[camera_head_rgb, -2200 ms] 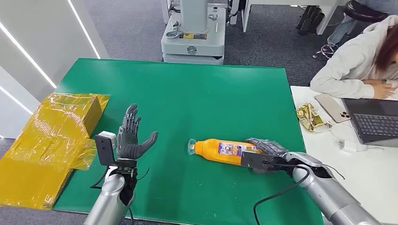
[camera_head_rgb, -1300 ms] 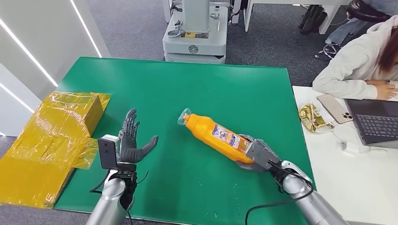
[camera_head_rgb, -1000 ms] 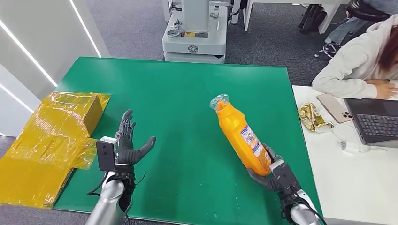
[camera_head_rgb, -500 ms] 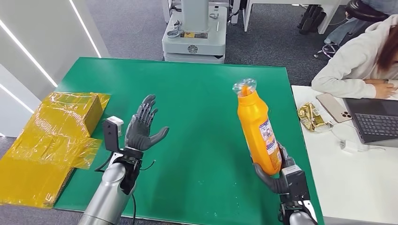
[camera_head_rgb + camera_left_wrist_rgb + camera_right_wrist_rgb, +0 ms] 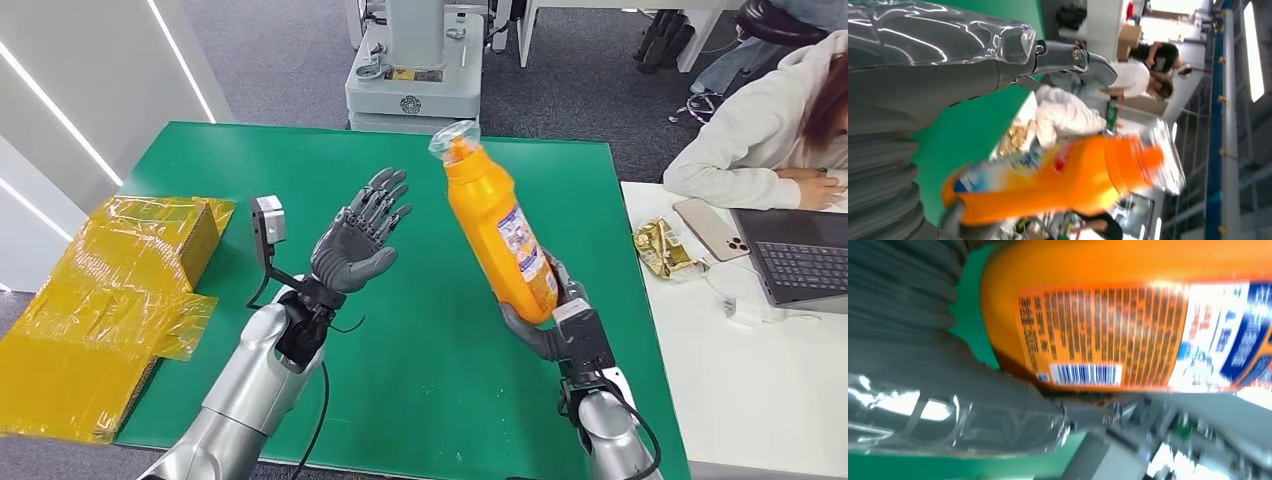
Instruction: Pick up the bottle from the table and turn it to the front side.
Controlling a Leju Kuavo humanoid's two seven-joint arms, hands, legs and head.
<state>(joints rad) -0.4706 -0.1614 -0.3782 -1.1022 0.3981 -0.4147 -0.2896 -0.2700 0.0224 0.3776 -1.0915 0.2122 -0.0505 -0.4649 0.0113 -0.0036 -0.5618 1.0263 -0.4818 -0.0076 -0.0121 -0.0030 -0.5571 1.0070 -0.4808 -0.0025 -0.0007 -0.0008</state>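
- A green table (image 5: 420, 400) is sitting in an office with grey carpet, with a grey machine base (image 5: 415, 85) standing just past its far edge.
- A white desk (image 5: 770, 400) is adjoining the table on the right, and a person in a pale hoodie (image 5: 760, 130) is leaning over a laptop (image 5: 800, 255) there, with a phone (image 5: 713, 230) and a gold snack packet (image 5: 665, 248) lying beside it.
- A yellow film-wrapped box (image 5: 100, 300) is lying at the table's left edge.
- The right hand (image 5: 555, 320) is gripping the orange bottle (image 5: 497, 235) around its base, holding it up off the table, right of centre.
- The bottle is standing nearly upright, its clear-wrapped cap end tilting to the far left.
- In the right wrist view, a printed label with a barcode (image 5: 1088, 374) is showing on the bottle's side.
- The left hand (image 5: 362, 240) is hovering above the table, holding nothing, with palm sideways and fingers spread apart, just left of the bottle and not touching it.
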